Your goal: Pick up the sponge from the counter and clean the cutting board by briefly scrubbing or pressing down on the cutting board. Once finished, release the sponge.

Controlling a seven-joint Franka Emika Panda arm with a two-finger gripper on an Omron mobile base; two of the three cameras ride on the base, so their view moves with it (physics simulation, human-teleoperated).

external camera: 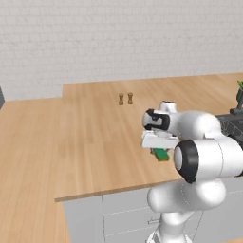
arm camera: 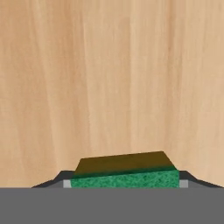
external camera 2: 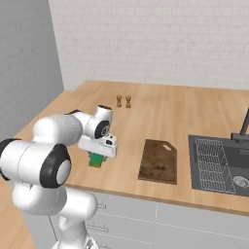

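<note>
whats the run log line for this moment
phase: grasp | fingers: shut on flat green sponge | sponge on: light wood counter | dark brown wooden cutting board: untouched

The arm (external camera 2: 53, 160) is built of glossy white, rounded shells, bulbous at the base and at each link. Black rings and black end caps mark the joints, the largest a wide dark band round a fat white drum. The end effector (external camera 2: 97, 154) hangs from a flat white block with a small dark patch on its face; its fingertips (arm camera: 65, 183) are dark grey.
</note>
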